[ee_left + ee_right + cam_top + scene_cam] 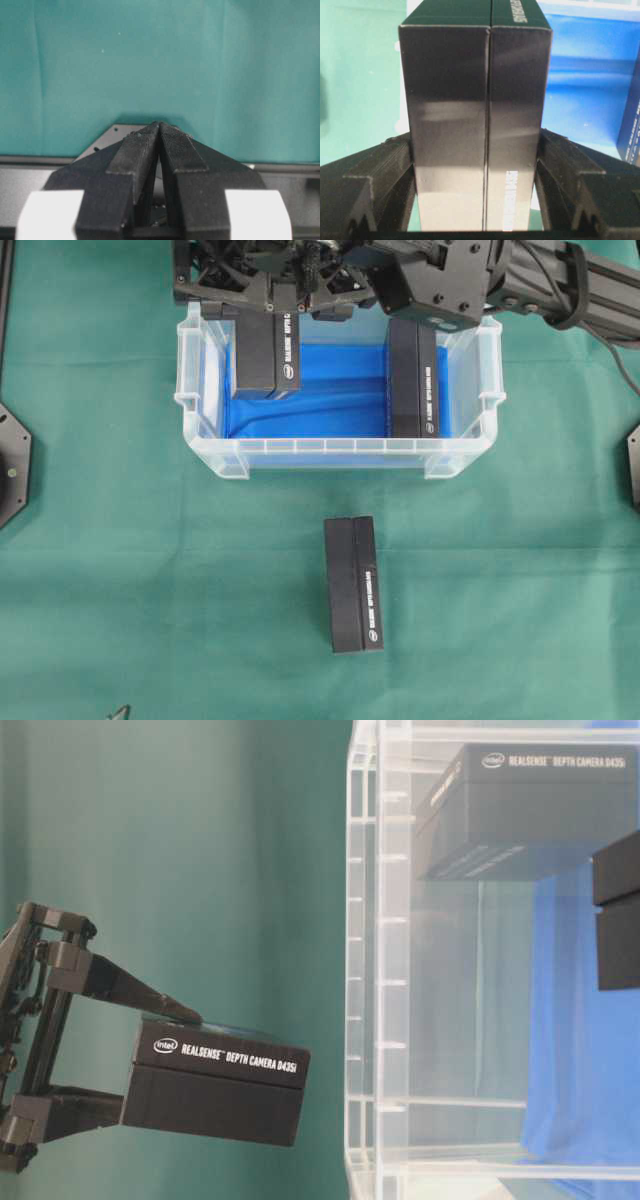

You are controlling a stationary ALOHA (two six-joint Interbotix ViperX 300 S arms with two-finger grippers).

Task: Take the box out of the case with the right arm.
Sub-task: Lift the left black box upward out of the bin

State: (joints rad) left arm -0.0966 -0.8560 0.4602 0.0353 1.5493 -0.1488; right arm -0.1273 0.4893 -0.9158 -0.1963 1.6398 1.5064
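The clear case with a blue floor lies at the table's far middle. My right gripper reaches across to its left end, shut on a black box. The right wrist view shows this box clamped between both fingers. In the table-level view, which is turned on its side, the held box hangs in the gripper clear of the case rim. A second black box stays in the case's right end. My left gripper is shut and empty over green cloth.
A third black box lies on the green cloth in front of the case. Black base plates sit at the left and right table edges. The right arm spans the far right above the case.
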